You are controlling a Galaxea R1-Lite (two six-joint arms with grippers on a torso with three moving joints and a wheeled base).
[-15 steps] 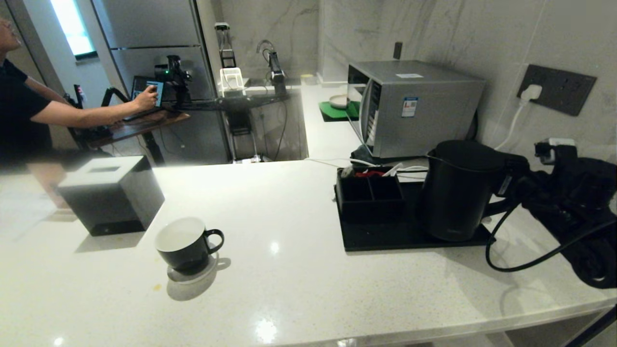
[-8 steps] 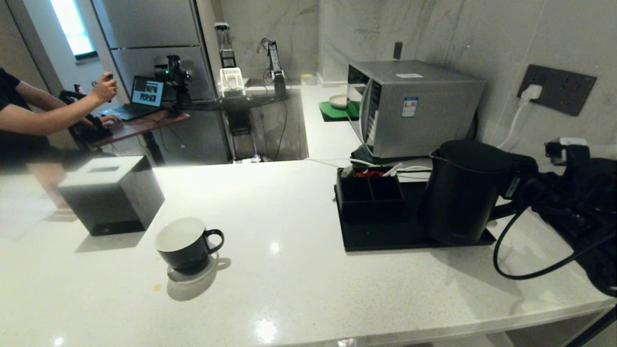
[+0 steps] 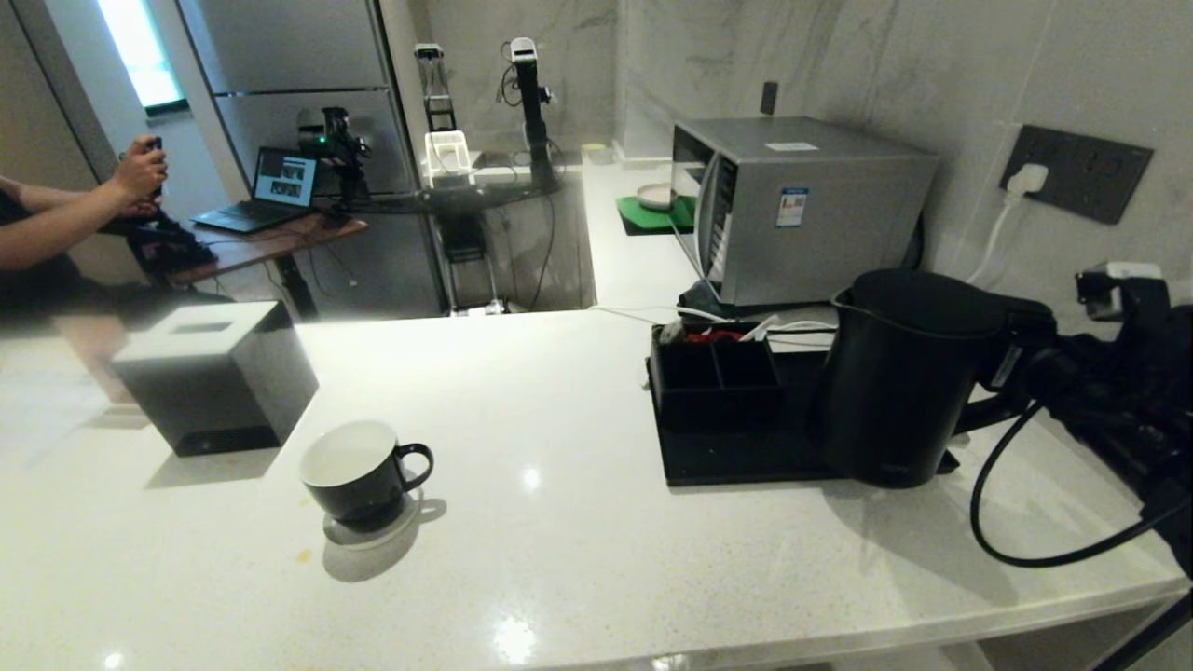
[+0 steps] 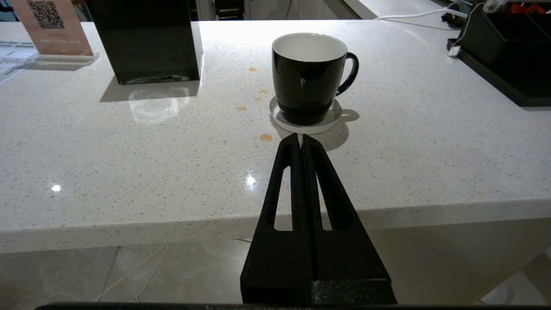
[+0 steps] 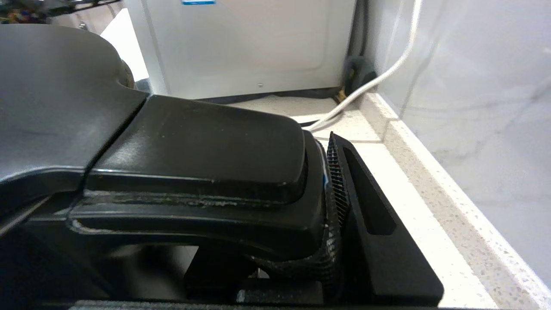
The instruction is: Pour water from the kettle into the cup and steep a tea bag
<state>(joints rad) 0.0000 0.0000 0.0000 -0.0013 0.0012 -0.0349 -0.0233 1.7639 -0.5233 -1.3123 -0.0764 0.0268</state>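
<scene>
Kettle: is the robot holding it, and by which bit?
Yes. The right tool grips the kettle by its handle. The left tool holds nothing.

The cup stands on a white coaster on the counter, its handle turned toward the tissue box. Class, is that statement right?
Not quite. The cup does stand on a white coaster on the counter, but its handle is turned away from the tissue box, toward the kettle. The head view shows it.

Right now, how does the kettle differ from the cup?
The kettle is tall and matte black, far bigger than the small glossy cup. The kettle is held by its handle in the right gripper over the black tray; the cup stands free on a white coaster. Both are black with side handles.
</scene>
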